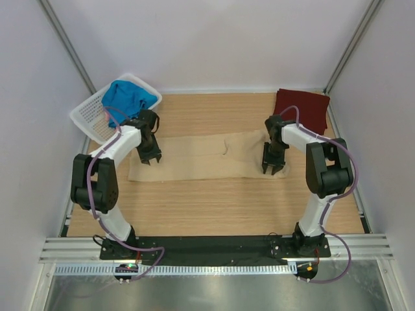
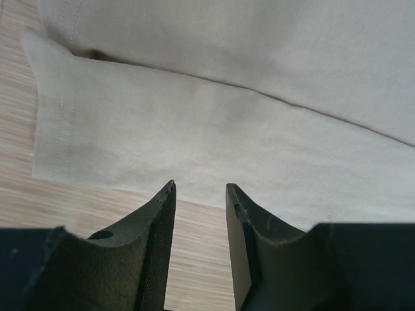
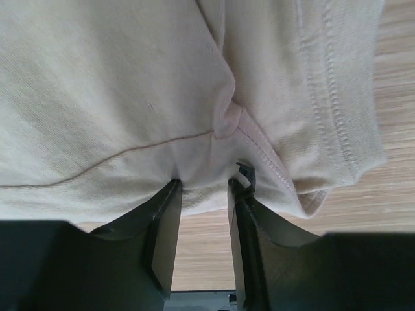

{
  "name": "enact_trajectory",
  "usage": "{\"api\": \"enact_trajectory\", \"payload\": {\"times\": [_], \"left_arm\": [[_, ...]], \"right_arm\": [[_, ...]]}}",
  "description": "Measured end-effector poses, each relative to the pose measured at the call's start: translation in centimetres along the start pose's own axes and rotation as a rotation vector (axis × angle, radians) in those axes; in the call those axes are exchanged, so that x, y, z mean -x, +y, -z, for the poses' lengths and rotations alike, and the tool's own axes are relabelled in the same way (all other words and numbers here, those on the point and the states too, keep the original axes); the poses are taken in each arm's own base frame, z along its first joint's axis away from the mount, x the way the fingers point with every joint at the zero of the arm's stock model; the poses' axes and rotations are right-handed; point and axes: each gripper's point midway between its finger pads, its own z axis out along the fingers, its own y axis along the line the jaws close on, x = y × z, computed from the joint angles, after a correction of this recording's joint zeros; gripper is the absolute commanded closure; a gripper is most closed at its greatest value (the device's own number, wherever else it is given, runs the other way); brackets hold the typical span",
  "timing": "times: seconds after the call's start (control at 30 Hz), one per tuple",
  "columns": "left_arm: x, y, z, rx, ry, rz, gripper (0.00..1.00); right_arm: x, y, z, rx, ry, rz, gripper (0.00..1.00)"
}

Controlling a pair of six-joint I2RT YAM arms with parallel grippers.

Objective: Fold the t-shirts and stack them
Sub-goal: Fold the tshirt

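The tan t-shirt (image 1: 207, 155) lies flat across the middle of the table as a long folded strip. My left gripper (image 1: 150, 159) is open at its left end. In the left wrist view the gripper (image 2: 200, 188) has its tips at the near edge of the tan cloth (image 2: 214, 129), with bare wood between them. My right gripper (image 1: 273, 170) is open at the shirt's right end. In the right wrist view the gripper (image 3: 206, 184) has its tips touching the near edge of the cloth (image 3: 130, 97) beside a hemmed sleeve. The maroon t-shirt (image 1: 302, 107) lies folded at the back right. The blue t-shirt (image 1: 128, 97) sits crumpled in the basket. The pink one is partly in view beside it.
A white lattice basket (image 1: 89, 116) stands at the back left corner, close behind my left arm. White walls enclose the table on three sides. Bare wood (image 1: 214, 207) lies between the tan shirt and the arm bases.
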Motion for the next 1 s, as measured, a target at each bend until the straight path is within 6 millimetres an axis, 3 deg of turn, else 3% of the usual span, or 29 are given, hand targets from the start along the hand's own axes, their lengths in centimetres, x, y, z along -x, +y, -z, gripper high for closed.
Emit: {"api": "enact_trajectory", "payload": {"times": [0.13,0.3,0.5,0.6,0.7,0.8,1.0], "left_arm": [[0.0,0.2,-0.1,0.006,0.009,0.005,0.62],[0.7,2.4,-1.2,0.031,0.035,0.074,0.58],[-0.7,5.2,-4.7,0.123,0.144,0.129,0.49],[-1.3,5.3,-4.8,0.138,0.163,0.155,0.48],[-2.0,5.4,-4.7,0.139,0.172,0.203,0.47],[-4.1,5.7,-4.2,0.136,0.202,0.262,0.46],[-8.4,6.3,-2.9,0.131,0.27,0.351,0.46]], "right_arm": [[1.8,0.2,1.0,-0.016,-0.031,0.0,0.56],[5.0,1.4,3.1,0.02,-0.139,-0.012,0.53],[4.3,1.4,1.8,0.016,-0.135,-0.067,0.52],[5.6,2.1,1.2,0.022,-0.173,-0.09,0.52],[7.6,3.5,-0.2,0.019,-0.211,-0.094,0.52],[9.5,4.9,-0.6,0.011,-0.237,-0.075,0.51],[16.1,9.7,-1.1,0.014,-0.374,0.019,0.5]]}}
